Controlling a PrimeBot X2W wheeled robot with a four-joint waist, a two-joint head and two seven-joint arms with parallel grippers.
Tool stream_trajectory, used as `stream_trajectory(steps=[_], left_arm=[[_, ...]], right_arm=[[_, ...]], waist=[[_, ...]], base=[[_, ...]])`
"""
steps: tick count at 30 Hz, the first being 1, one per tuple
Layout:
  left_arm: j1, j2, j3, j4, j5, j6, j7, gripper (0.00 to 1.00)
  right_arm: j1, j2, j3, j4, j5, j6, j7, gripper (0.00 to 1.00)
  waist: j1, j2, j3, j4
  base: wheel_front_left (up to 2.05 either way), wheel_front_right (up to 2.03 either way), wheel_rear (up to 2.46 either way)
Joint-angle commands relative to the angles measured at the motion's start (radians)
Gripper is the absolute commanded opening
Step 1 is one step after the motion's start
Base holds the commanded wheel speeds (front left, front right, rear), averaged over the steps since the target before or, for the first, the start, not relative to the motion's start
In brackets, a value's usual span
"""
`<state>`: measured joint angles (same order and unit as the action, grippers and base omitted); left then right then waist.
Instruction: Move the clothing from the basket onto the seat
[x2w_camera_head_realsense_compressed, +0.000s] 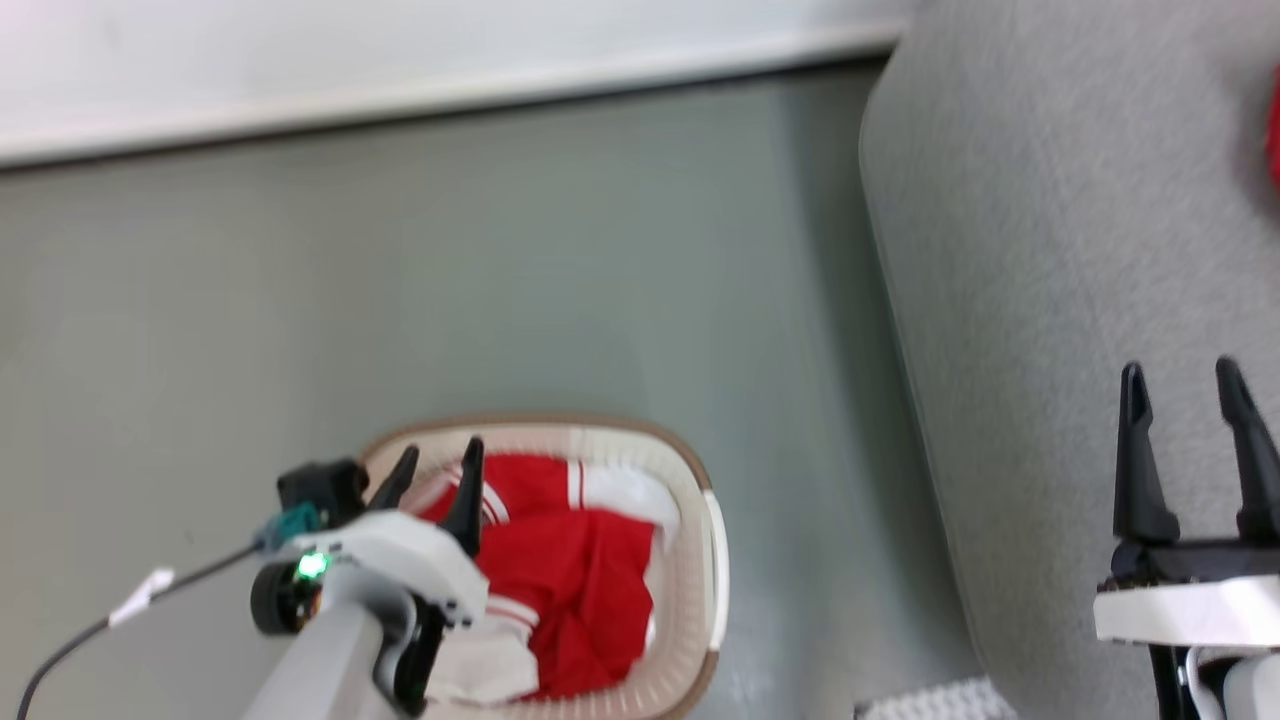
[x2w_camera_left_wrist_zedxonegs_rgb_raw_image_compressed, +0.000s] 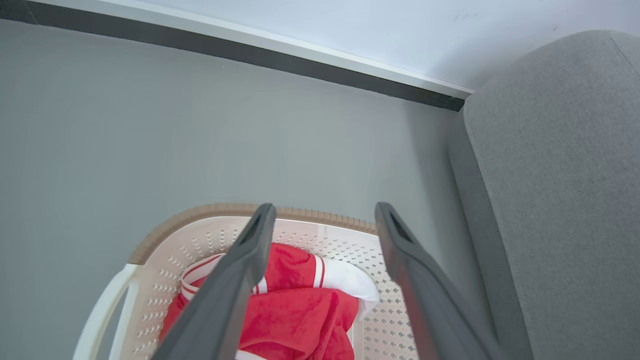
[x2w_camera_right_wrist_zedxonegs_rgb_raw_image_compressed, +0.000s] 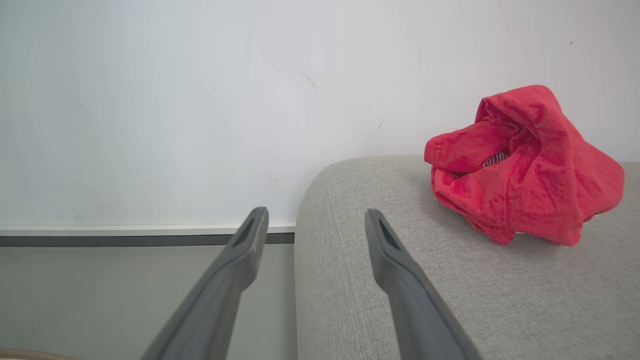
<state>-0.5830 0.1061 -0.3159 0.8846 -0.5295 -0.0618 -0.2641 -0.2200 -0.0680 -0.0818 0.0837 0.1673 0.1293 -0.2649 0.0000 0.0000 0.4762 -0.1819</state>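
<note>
you are looking down on an oval cream-white perforated plastic laundry basket (x2w_camera_head_realsense_compressed: 690, 600) with a brown braided-look rim. it is sitting on the smooth grey-green floor (x2w_camera_head_realsense_compressed: 500, 250), near the large light grey fabric-upholstered sofa (x2w_camera_head_realsense_compressed: 1050, 250) but apart from it, with a strip of floor lying between them. soft bright red garments (x2w_camera_head_realsense_compressed: 580, 580) with white stripes and white panels are lying crumpled inside the basket, covering most of its bottom.

your left gripper (x2w_camera_head_realsense_compressed: 441, 447) is hovering over the left part of the basket, its two long dark fingers pointing toward the far rim. its jaws are standing spread apart and are pinching nothing. in the left wrist view the red fabric is showing below and between the fingers, though you cannot tell whether the tips are touching it.

your right gripper (x2w_camera_head_realsense_compressed: 1178, 366) is hanging over the sofa near its left edge, jaws released and gripping nothing. in the right wrist view one finger is lining up with the floor and the other with the sofa's rounded corner.

another crumpled bright red garment (x2w_camera_right_wrist_zedxonegs_rgb_raw_image_compressed: 525, 165) is resting on the sofa, well apart from those fingers, with the plain white wall (x2w_camera_right_wrist_zedxonegs_rgb_raw_image_compressed: 150, 100) behind it. a thin dark cable (x2w_camera_head_realsense_compressed: 60, 640) is trailing away from the left wrist.
</note>
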Motion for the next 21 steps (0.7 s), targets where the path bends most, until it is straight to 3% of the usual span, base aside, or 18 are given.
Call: stream_trajectory(steps=[1,12,21], left_arm=[[0.037,0.008,0.011,-0.022,0.012,0.007,0.0,1.0],[0.265,0.034,0.117,-0.298,0.123,0.062,0.0,1.0],[0.428,0.039,0.205,-0.531,0.225,0.094,0.0,1.0]], right_arm=[[0.022,-0.004,-0.004,0.008,-0.011,0.002,0.001,1.0],[0.105,-0.002,0.004,0.065,-0.044,0.002,0.001,1.0],[0.156,-0.001,0.012,0.092,-0.059,0.002,0.001,1.0]], waist=[[0.0,0.0,-0.096,0.026],[0.0,0.0,-0.304,0.065],[0.0,0.0,-0.404,0.086]], base=[[0.0,0.0,0.0],[0.0,0.0,0.0],[0.0,0.0,0.0]])
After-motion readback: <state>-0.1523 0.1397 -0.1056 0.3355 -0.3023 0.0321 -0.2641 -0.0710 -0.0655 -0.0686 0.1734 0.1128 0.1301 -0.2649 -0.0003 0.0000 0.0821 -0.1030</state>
